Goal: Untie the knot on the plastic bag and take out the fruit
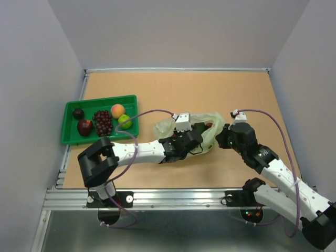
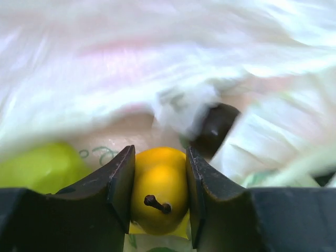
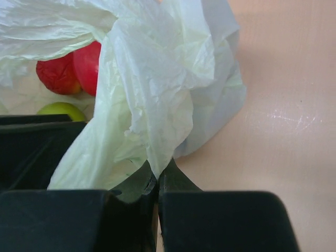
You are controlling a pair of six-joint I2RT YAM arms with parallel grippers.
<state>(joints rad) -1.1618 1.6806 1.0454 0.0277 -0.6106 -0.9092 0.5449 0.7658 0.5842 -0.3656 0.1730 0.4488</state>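
1. Left wrist view: the left gripper [image 2: 160,157] is inside the plastic bag [image 2: 157,63], its two fingers clamped on either side of a yellow pear [image 2: 159,184].
2. A lime-green fruit [image 2: 39,168] lies just left of the pear.
3. The right gripper [image 3: 157,176] is pinched closed on a fold of the bag's film. A red apple [image 3: 89,60] lies inside the bag, up and to the left.
4. The bag sits mid-table [image 1: 157,89], between both arms.
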